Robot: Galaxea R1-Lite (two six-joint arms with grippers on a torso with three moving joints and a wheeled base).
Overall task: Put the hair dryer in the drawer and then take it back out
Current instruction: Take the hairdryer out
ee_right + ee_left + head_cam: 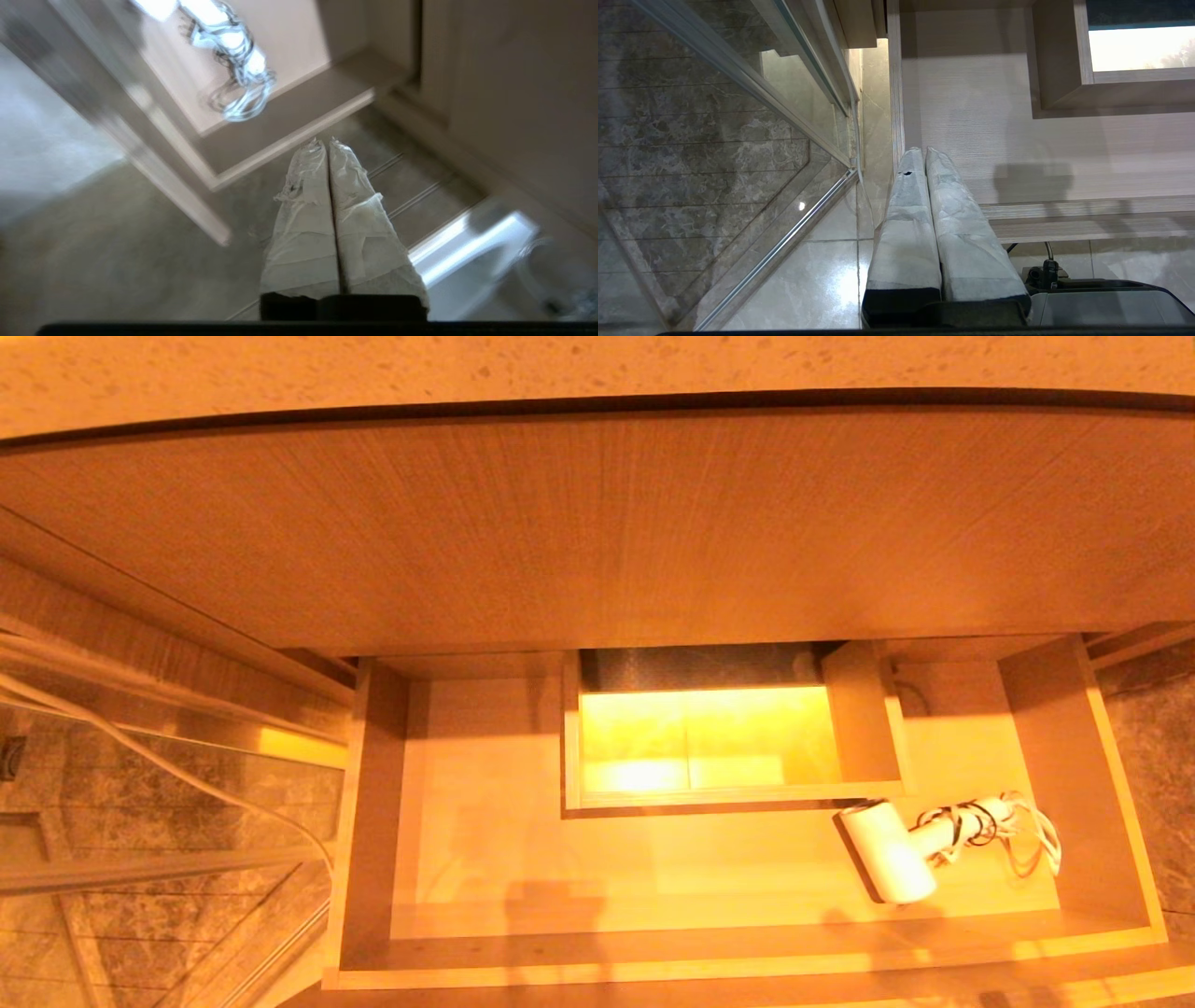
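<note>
The small white hair dryer (887,854) lies on the floor of the open drawer (607,868) at its right side, its cord (1013,835) bundled with black ties; the cord bundle (236,51) also shows in the right wrist view. My right gripper (326,142) is shut and empty, outside the drawer's right front corner over the floor, apart from the dryer. Over the drawer's left front corner, my left gripper (921,151) is shut with nothing in it. Neither gripper shows in the head view.
A boxed cut-out (719,733) stands at the drawer's mid-back. A taller wood panel (597,523) hangs above the drawer. A glass shower screen (738,116) with a metal rail stands to the left, over a tiled floor (808,280).
</note>
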